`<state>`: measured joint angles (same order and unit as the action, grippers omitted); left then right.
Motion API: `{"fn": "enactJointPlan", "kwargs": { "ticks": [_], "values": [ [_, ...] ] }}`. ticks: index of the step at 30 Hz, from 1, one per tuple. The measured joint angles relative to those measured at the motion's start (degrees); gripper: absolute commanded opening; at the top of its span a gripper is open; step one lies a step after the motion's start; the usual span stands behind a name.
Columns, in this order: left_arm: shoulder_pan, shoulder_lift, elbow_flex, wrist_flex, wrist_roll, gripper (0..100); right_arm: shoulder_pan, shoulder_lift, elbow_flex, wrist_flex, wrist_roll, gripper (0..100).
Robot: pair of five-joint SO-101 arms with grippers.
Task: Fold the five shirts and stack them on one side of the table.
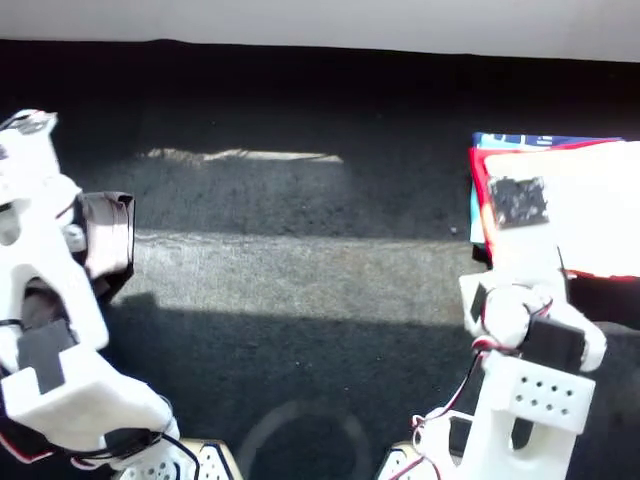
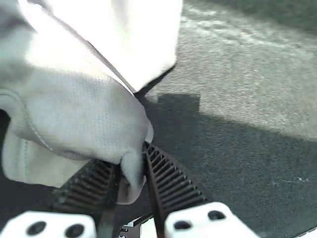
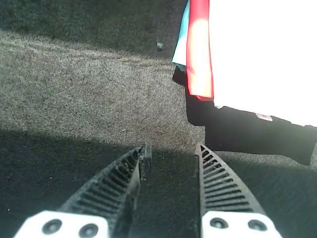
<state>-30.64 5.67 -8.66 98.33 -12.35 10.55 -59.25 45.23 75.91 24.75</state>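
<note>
My left gripper (image 2: 132, 163) is shut on a bunched fold of a pale grey-white shirt (image 2: 74, 109), which hangs over its fingers above the dark table cover. In the high view the left arm (image 1: 40, 260) stands at the table's left edge. A stack of folded shirts lies at the right side, with a white shirt (image 1: 575, 205) on top, a red one (image 1: 478, 180) under it and a blue one (image 1: 520, 139) below. My right gripper (image 3: 171, 153) is open and holds nothing, low over the cover, just short of the stack (image 3: 257, 54). A dark shadow (image 3: 247, 134) shows at the stack's near edge.
A dark grey cloth (image 1: 300, 270) covers the whole table, with a sunlit band across its middle. The right arm (image 1: 525, 370) stands at the front right, close to the stack. A pale wall (image 1: 320, 20) runs along the far edge.
</note>
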Motion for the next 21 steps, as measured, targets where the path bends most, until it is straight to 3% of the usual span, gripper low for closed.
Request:
{"fn": "enactJointPlan", "kwargs": {
  "ticks": [7,14,17,21],
  "values": [
    [22.77,-15.47,1.58,0.88,6.51,1,0.0,-11.43,12.48,-2.29,0.0,14.6],
    [45.54,-18.9,2.02,0.97,11.78,1,0.0,-17.58,16.79,-2.29,0.0,14.6],
    [52.04,-18.11,2.02,0.97,12.04,6,0.0,-18.55,18.29,-2.29,0.0,14.6],
    [54.77,-17.41,1.93,0.97,12.04,19,0.0,-18.73,18.64,-2.29,0.0,14.6]
  ]
}}
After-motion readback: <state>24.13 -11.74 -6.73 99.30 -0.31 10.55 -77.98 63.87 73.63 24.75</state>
